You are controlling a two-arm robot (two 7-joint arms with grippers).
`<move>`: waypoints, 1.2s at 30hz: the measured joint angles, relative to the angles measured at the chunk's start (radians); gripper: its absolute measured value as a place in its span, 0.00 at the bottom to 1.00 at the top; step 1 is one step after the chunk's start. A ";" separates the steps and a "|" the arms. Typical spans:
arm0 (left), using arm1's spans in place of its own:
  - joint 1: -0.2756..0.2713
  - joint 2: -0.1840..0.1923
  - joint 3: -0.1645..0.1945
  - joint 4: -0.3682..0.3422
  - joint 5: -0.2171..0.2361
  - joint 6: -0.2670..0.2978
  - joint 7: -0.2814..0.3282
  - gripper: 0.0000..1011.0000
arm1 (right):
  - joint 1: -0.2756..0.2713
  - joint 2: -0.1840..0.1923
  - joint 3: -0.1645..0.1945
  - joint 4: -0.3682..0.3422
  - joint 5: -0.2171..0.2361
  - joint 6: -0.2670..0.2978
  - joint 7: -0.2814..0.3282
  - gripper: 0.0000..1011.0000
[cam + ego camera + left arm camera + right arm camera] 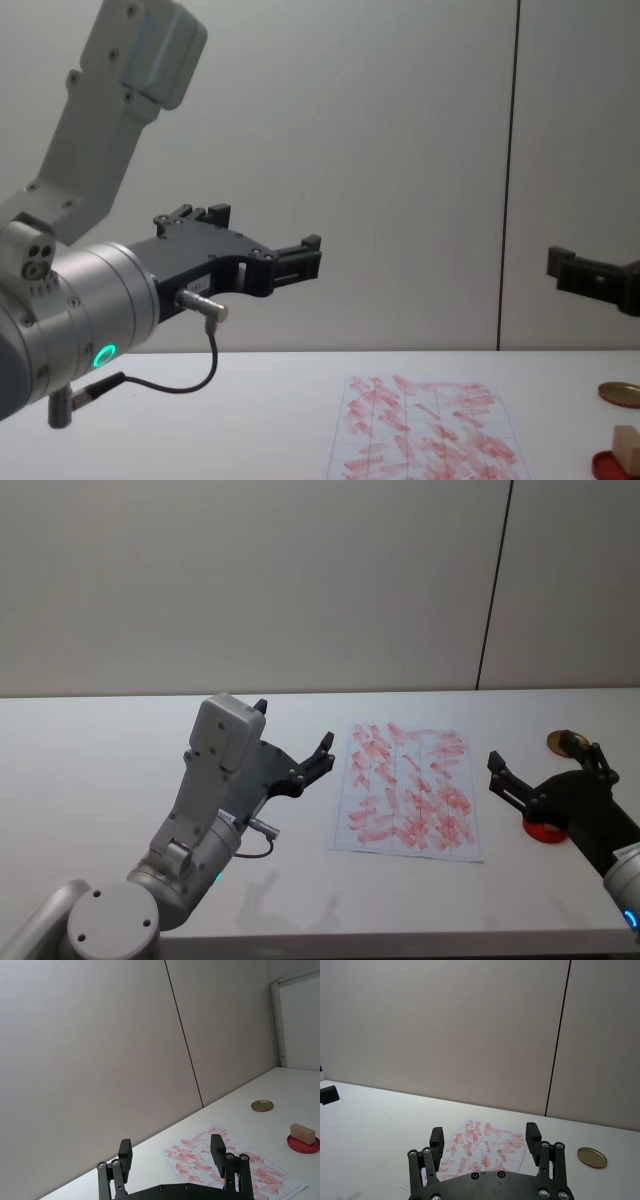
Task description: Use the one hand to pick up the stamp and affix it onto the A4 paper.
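Observation:
The stamp (302,1133), a small tan wooden block, lies on a flat red dish (303,1145) at the right of the table; the chest view has the stamp (627,443) at its lower right corner. The A4 paper (410,790), white with rows of red marks, lies flat in the middle. My left gripper (295,728) hovers open and empty above the table, left of the paper. My right gripper (545,758) hovers open and empty to the right of the paper, over the red dish (545,831), and covers the stamp in the head view.
A round brass-coloured disc (563,742) lies behind the red dish near the wall. The white table (100,770) stretches bare to the left. A grey wall with a dark vertical seam (495,590) closes off the back.

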 joint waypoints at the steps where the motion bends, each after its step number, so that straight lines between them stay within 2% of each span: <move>1: 0.000 0.000 0.000 0.000 0.000 0.000 0.000 0.98 | 0.000 0.000 0.000 0.000 0.000 0.000 0.000 0.99; 36: 0.000 0.000 0.000 0.000 0.000 0.000 0.000 0.98 | 0.002 -0.005 0.000 0.003 -0.004 0.008 -0.008 0.99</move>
